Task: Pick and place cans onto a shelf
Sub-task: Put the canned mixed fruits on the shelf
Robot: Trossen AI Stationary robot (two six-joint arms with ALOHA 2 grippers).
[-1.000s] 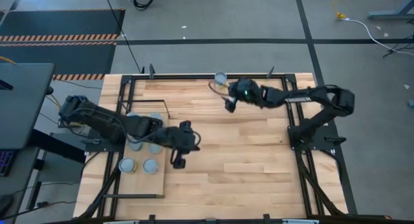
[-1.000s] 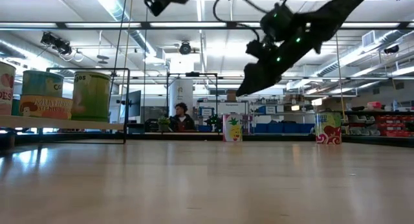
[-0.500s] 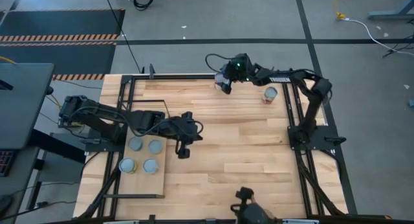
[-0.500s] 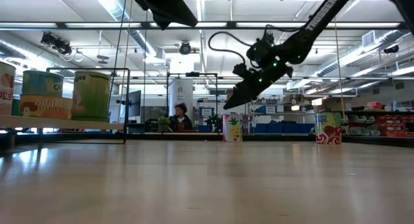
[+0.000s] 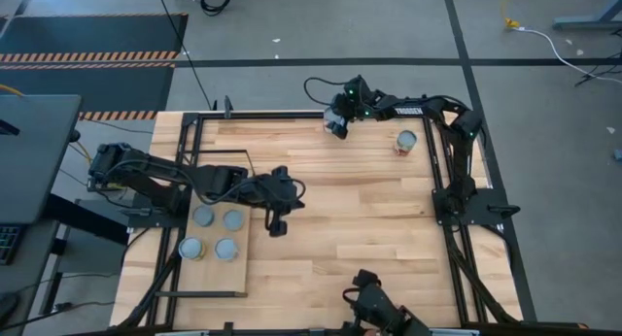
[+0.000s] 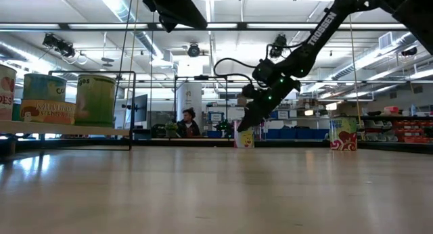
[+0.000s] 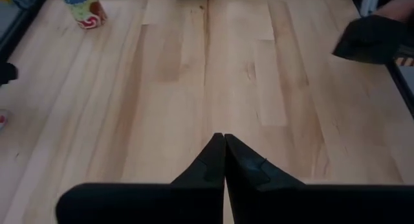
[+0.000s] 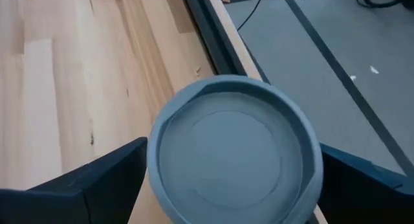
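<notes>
The right tool point(image 8: 233, 185), fingers apart, straddles a can point(image 8: 234, 149) at the counter's point(image 5: 389, 229) far edge; it looks rigid, smooth-sided, best gripped mid-wall. The left tool point(image 7: 224, 160) hangs pressed together.

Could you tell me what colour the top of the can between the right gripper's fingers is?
Pale grey-blue can top, clearest in the right wrist view.

Four small round tin cans with pale grey-blue tops point(image 5: 215, 232) sit on the pale wood shelf board point(image 5: 236, 276). Two more cans stand on the planked wooden tabletop point(image 5: 379, 229), one point(image 5: 406, 142) alone, another point(image 8: 234, 158) at the far edge. Two dark arms work above.
</notes>
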